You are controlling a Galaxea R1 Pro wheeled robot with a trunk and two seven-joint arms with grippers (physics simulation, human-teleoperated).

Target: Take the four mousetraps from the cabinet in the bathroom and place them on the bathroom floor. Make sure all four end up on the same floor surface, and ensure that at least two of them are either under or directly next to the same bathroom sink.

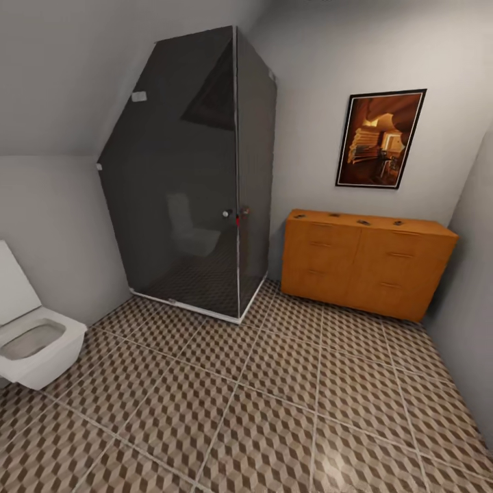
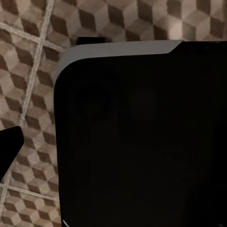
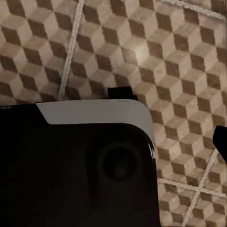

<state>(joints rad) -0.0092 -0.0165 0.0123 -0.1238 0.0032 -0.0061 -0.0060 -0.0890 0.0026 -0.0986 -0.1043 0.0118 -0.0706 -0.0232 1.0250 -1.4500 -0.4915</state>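
The orange-brown cabinet [image 1: 366,263] stands against the far wall at the right, its drawers closed. On its top lie several tiny dark mousetraps, spaced in a row from the left one [image 1: 299,216] to the right one [image 1: 398,222]. The cube-patterned bathroom floor [image 1: 274,411] stretches from me to the cabinet. The sink is out of view. In the left wrist view a black fingertip [image 2: 9,144] juts in over the tiles beside the robot's dark body [image 2: 142,142]. The right wrist view has a similar black tip [image 3: 220,140] at its edge. Neither view lets me judge the jaws.
A dark glass shower enclosure [image 1: 198,178] fills the far corner left of the cabinet. A white toilet [image 1: 31,342] hangs on the left wall. A framed picture [image 1: 380,139] hangs above the cabinet. A grey wall [image 1: 472,294] closes the right side.
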